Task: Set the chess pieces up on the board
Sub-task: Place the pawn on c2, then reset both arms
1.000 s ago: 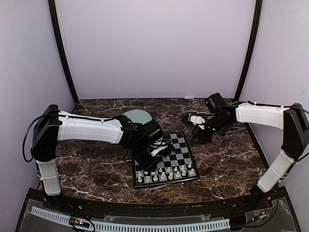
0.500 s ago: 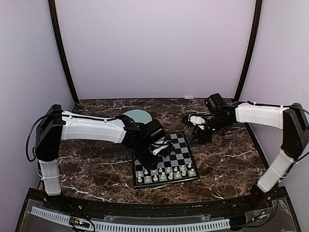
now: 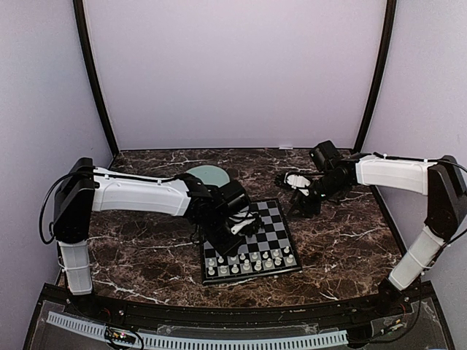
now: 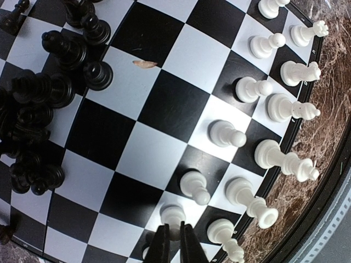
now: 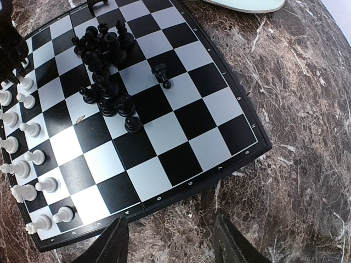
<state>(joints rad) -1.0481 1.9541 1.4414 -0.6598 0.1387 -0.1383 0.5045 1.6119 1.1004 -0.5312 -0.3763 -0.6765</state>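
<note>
My left arm has edged toward the chessboard (image 3: 274, 219). Its end effector (image 4: 174, 247), clamped on a white pawn (image 4: 172, 215), should centre it, clear of the neighbouring pawn (image 4: 195, 188) just beside it, before opening.

Fig. | left arm (image 3: 139, 195): white shell links, black joints, thin black cable (image 3: 42, 215) looped beside the shoulder | right arm (image 3: 394, 173): matching white shells, black joints | right fingers (image 5: 112, 241): black, tapered | left fingers (image 4: 160, 249): black, slim
</note>
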